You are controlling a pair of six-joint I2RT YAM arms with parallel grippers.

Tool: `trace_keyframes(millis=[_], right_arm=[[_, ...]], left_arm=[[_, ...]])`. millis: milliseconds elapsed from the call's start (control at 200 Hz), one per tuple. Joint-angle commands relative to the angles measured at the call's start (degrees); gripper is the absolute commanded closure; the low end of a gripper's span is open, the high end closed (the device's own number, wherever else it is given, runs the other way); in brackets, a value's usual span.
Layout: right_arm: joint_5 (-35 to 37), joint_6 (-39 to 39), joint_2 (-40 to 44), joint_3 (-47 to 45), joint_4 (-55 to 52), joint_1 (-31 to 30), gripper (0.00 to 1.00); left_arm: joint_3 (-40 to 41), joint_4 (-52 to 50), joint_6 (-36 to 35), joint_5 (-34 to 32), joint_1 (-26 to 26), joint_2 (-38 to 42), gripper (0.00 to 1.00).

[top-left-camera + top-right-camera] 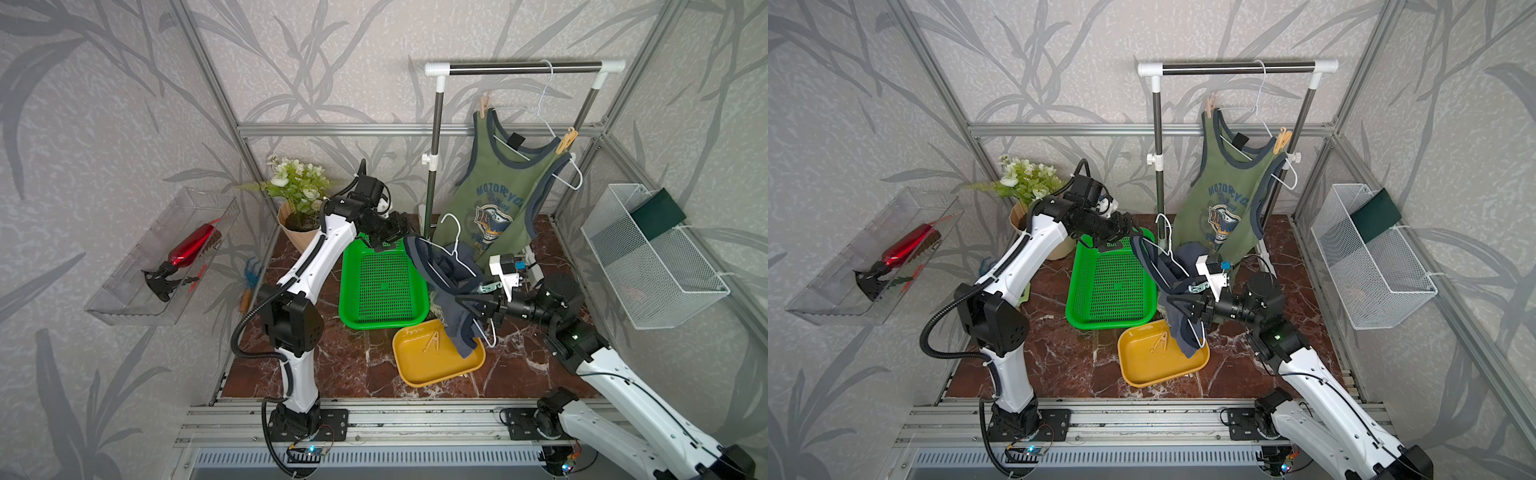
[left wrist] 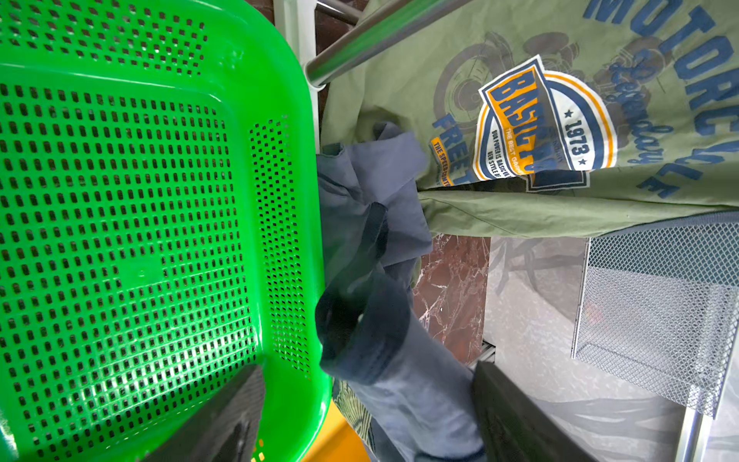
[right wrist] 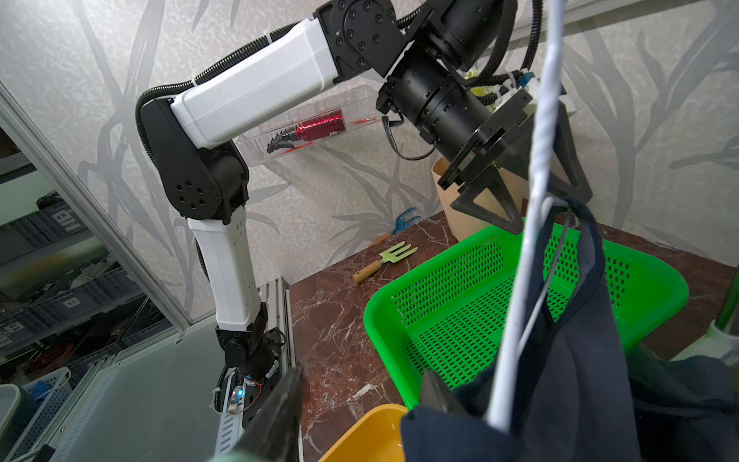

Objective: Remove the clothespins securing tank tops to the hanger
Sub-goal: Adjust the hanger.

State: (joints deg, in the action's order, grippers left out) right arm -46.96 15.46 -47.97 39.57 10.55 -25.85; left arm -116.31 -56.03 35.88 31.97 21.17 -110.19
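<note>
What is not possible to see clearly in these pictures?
- Right end effector: its tips show in front of the blue tank top in both top views, but what it grips is unclear.
- Teal clothespin: too small in both top views to tell whether it clamps anything.
- Yellow tray: the tank top hangs over one corner, hiding what lies there.

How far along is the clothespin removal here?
Done: one clothespin lies in the yellow tray. In hand: the blue tank top on its hanger, teal clothespin apparently attached, at the right gripper; the open left gripper flanks its strap. Left: the tan clothespin and orange clothespin on the hanging green tank top.
</note>
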Motion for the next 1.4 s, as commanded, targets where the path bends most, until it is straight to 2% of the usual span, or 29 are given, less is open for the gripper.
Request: trace_keyframes(millis=[0,210,330,405,610,685,895,1035,1285,1395], right_arm=[[-0.5,-0.3,0.2,0.1,5.1,0.2,1.00],[-0.8,0.0,-0.4,-0.5,6.5,0.2,1.00],[-0.6,0.1,-0.3,-0.8,6.9,0.2,1.00],[-0.5,-0.1,-0.4,-0.9,6.9,0.2,1.00],[-0.3,-0.5,-0.7,-1.5,7.5,0.2,1.00],[-0.6,-0.1,-1.4,-2.0,8.6,0.2,1.00],[-0.8,-1.9,-2.6,-2.6,8.3,0.1,1.00],[-0.2,-2.8,-2.7,-2.7,7.3,0.1,1.00],[0.4,-4.6,-2.0,-2.0,3.3,0.0,1.00],[0.5,-4.9,-1.8,-2.0,1.9,0.0,0.86]], left_arm=[[-2.6,-0.4,1.4,2.5,1.1,-0.4,0.21],[-2.3,0.9,3.3,3.6,2.0,-1.0,0.26],[-1.5,3.9,5.3,6.1,2.1,-1.0,0.37],[-1.5,4.7,5.9,6.6,2.3,-1.2,0.48],[-1.3,6.1,7.2,8.1,2.8,-1.3,0.53],[-1.2,7.1,7.8,9.1,3.2,-1.7,0.60],[-1.4,6.7,7.7,10.2,3.6,-1.9,0.69],[-0.9,6.5,7.6,9.7,3.5,-1.6,0.80],[6.5,17.5,16.1,10.2,2.3,0.7,1.00],[6.8,18.2,17.2,9.5,1.3,0.4,1.00]])
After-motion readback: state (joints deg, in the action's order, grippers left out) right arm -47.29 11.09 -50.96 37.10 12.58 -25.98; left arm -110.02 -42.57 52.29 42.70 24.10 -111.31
